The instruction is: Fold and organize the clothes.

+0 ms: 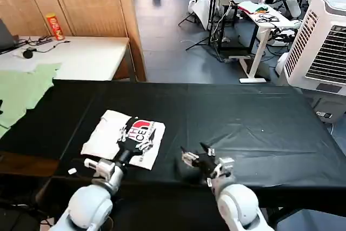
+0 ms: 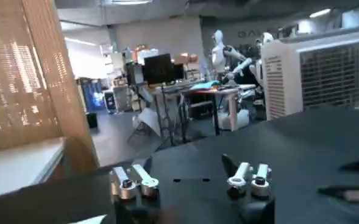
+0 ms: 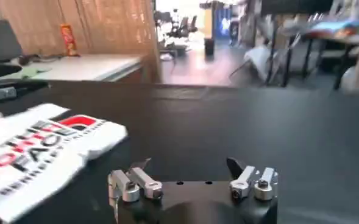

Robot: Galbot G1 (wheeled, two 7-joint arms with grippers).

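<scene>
Left gripper [image 1: 131,143] partly over T-shirt [image 1: 111,132]

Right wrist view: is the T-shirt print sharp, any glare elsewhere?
Right wrist view: T-shirt print soft but legible, blurring toward the near edge. Head view: black table matte, faint sheen on its wrinkles. Left wrist view: bright glare off the brown panel, background washed.

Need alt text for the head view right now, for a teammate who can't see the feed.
A folded white T-shirt, print side up, lies on the black table before the robot. The left gripper rests over its near edge; the right gripper hovers open beside it, holding nothing.
</scene>
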